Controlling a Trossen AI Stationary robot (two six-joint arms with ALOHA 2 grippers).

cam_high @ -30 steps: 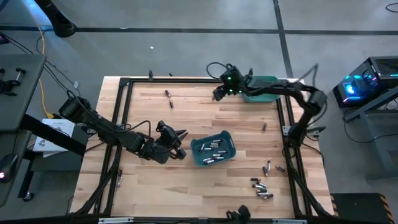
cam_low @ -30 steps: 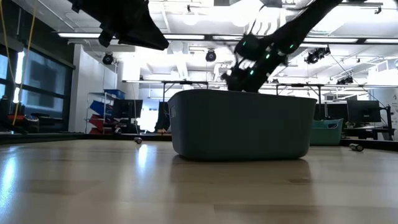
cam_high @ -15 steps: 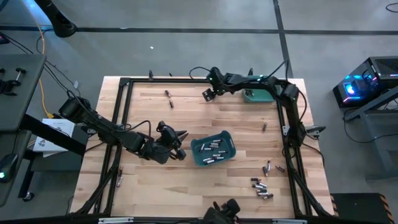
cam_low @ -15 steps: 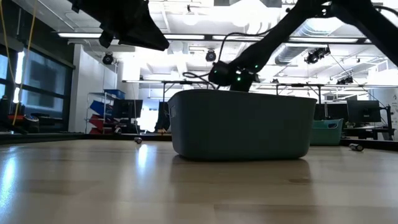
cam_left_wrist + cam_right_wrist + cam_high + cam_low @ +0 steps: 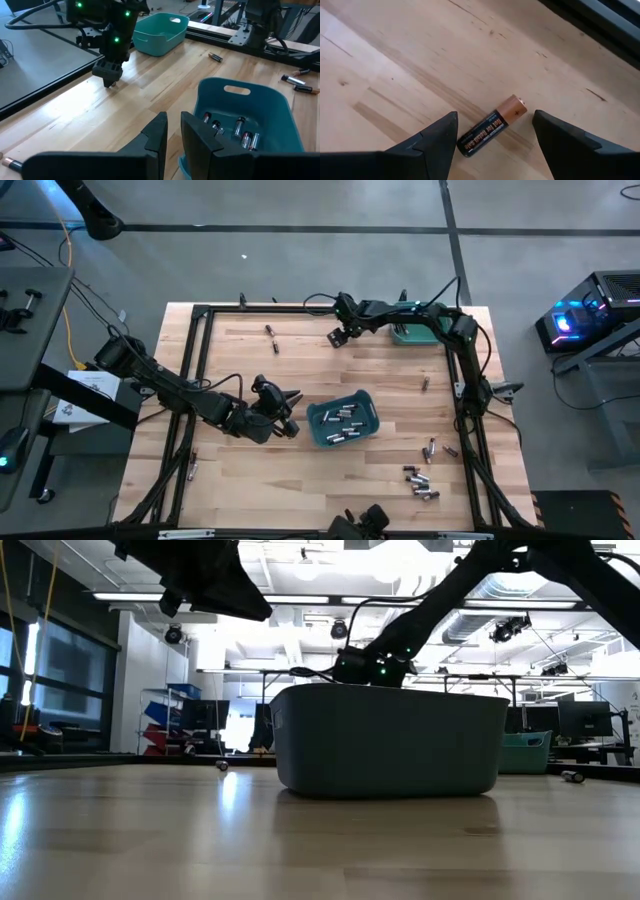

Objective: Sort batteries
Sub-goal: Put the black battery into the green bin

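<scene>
My right gripper (image 5: 495, 116) is open at the far side of the table (image 5: 337, 337), just above the wood. Its fingers stand on either side of a black-and-copper battery (image 5: 491, 126) that lies flat on the table, and they do not touch it. My left gripper (image 5: 173, 117) is nearly shut, with only a narrow gap, and empty. It hovers just left of the near teal bin (image 5: 372, 412). Several batteries (image 5: 240, 132) lie in that bin. Loose batteries (image 5: 420, 480) lie at the near right.
A second teal bin (image 5: 428, 333) stands at the far right, partly under my right arm. Single batteries lie at the far left (image 5: 272, 338), at the right (image 5: 424, 383) and by the left rail (image 5: 193, 470). A black frame (image 5: 200, 360) edges the table.
My right gripper has moved only a little sideways. It has come down close to the table over the black-and-copper battery. My left gripper has kept still.
</scene>
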